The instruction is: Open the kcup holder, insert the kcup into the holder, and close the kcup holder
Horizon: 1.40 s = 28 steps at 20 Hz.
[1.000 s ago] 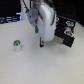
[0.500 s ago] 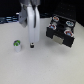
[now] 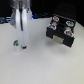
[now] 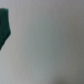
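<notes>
The kcup, a tiny white pod with a green top, sits on the white table at the exterior view's left. My gripper hangs straight down right beside it, touching or nearly so; blur hides how the jaws stand. The wrist view shows a dark green shape at one edge over white table. The kcup holder, a black box, stands at the exterior view's right. Its drawer is pulled out, showing round slots.
Several pods with reddish or dark tops sit in the drawer's slots. The white table spreads between the arm and the holder. Dark clutter lines the back edge.
My arm has moved toward the exterior view's left, from near the middle of the table to right beside the kcup, and a little lower. The holder has not moved.
</notes>
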### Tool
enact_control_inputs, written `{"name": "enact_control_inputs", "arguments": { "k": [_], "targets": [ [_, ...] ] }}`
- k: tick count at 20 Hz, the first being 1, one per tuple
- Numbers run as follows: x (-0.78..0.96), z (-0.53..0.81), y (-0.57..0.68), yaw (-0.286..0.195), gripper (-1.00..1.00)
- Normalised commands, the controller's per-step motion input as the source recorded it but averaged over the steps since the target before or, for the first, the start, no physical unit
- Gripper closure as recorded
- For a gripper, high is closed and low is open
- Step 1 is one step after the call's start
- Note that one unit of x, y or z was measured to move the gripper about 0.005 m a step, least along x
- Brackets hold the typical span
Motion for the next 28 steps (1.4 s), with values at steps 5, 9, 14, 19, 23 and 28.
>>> {"name": "enact_control_inputs", "arguments": {
  "k": [5, 9, 14, 19, 23, 28],
  "targets": [
    [-0.45, -0.46, -0.56, -0.174, -1.0],
    [-0.39, -0.44, -0.44, -0.174, -1.0],
    [-0.17, -0.19, -0.02, -0.077, -1.0],
    [-0.06, 0.07, 0.37, -0.025, -1.0],
    [-0.11, 0.01, 0.34, -0.042, -1.0],
    [-0.08, -0.04, 0.07, -0.04, -1.0]
  ]
}}
